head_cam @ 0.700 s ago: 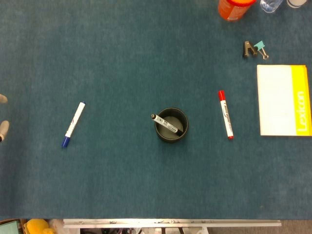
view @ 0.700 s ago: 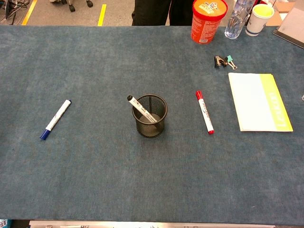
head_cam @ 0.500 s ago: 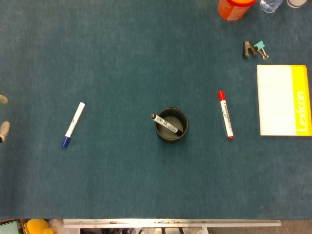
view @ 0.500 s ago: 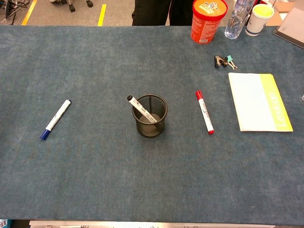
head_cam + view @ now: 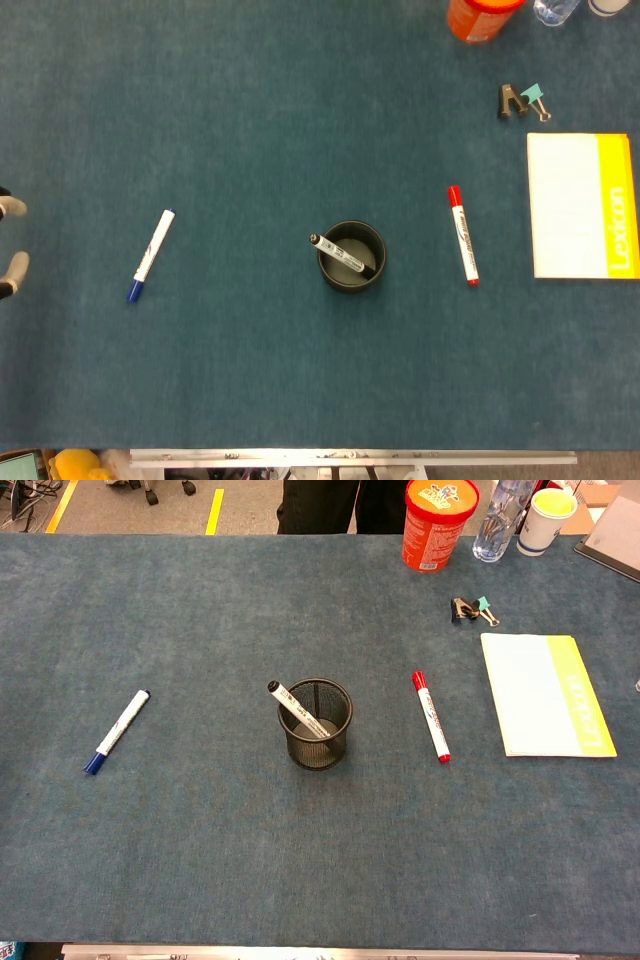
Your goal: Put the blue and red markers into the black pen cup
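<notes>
Blue marker: lying left of centre on our tabletop. Red marker: lying right of black pen cup. Left hand: two fingertips at left edge, apart; grasp we cannot tell.

Pen cup sitting mid-table, a marker leaning inside it. Blue marker lying well left of cup, red marker lying near its right. Notepad lying right of red marker, binder clips behind it. Canister, bottle, paper cup standing along far edge.
</notes>
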